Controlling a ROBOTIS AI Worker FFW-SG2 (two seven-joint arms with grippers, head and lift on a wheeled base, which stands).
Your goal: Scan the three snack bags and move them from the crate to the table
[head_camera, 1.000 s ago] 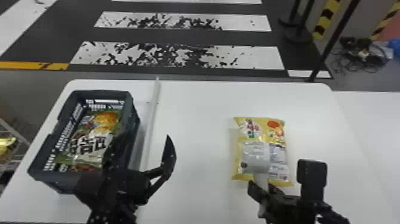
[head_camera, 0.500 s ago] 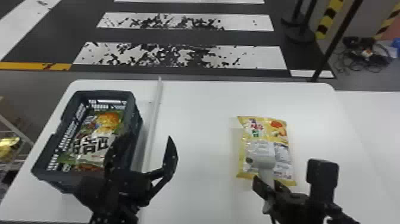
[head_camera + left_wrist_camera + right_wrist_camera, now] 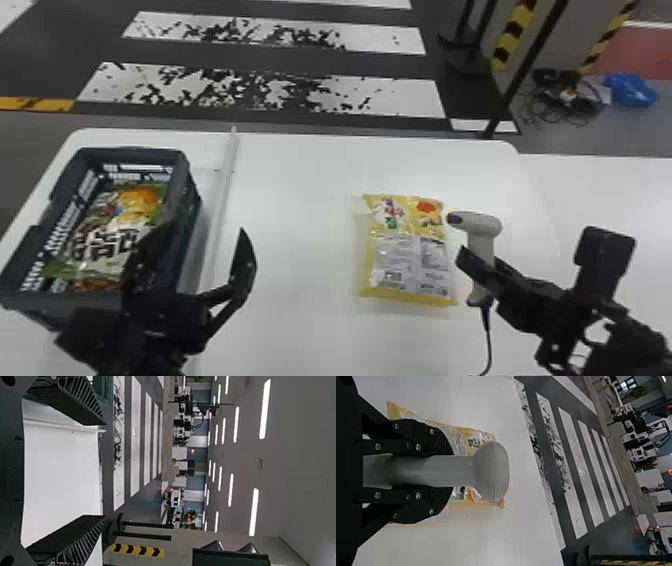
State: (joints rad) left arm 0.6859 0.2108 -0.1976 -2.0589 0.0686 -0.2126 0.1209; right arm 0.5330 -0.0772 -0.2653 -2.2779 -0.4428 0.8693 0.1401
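Observation:
My left gripper (image 3: 200, 260) stands open beside the crate (image 3: 192, 215), overlapping its near right part in the head view; in the left wrist view the same gripper (image 3: 65, 471) has nothing between its spread fingers. Inside the crate lie colourful snack bags (image 3: 107, 240), partly overlapping, so their number is unclear. A yellow snack bag (image 3: 410, 260) rests flat on the white table (image 3: 300, 225), printed text side up. Just right of it, my right gripper (image 3: 482, 270) holds the grey scanner (image 3: 482, 230) upright by its handle. The right wrist view shows the gripper (image 3: 451, 471) shut around the scanner (image 3: 490, 471).
A pale strip (image 3: 220, 200) runs along the table between crate and bag. The scanner's cable (image 3: 487, 340) hangs toward the near edge. A second white surface (image 3: 610, 200) adjoins on the right. Beyond the table lie a striped floor and a dark pole (image 3: 525, 70).
The right gripper has carried the scanner rightward, from over the yellow bag to beside its right edge. The left gripper remains near the crate, still open.

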